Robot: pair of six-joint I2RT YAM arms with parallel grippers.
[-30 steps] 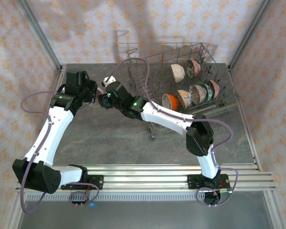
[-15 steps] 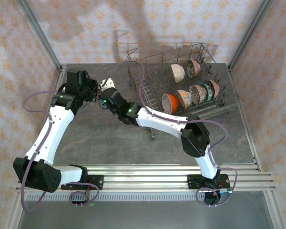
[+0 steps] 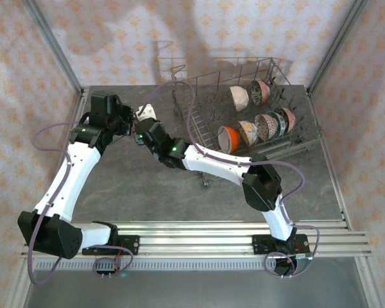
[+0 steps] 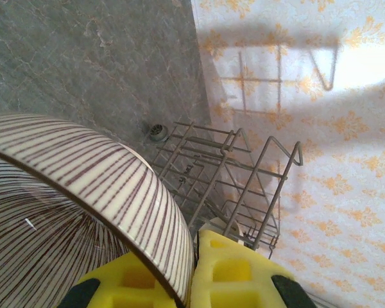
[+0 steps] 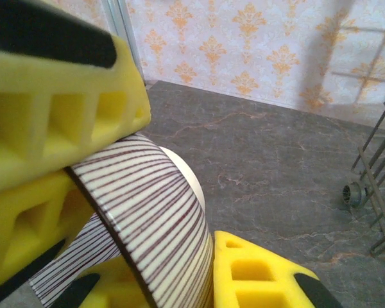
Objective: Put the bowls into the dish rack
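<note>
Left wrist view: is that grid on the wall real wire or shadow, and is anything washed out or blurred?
Left wrist: the grid is the dish rack's shadow, beside a washed-out bright patch; the striped bowl reads sharp. Right wrist: a similar grid shadow falls on the wall at right, with no glare. Top external: even light, with the rack's shadow thrown on the back wall.

The cream, brown-striped ceramic bowl [image 4: 96,173] looks smooth and glossy. The left tool [image 4: 192,253] has matt yellow, hollow-celled plastic fingers [image 4: 240,273]. The grey wire dish rack [image 3: 202,106] is thin bare metal. The grey marbled tabletop [image 3: 147,186] looks matt, smooth and stone-like.
</note>
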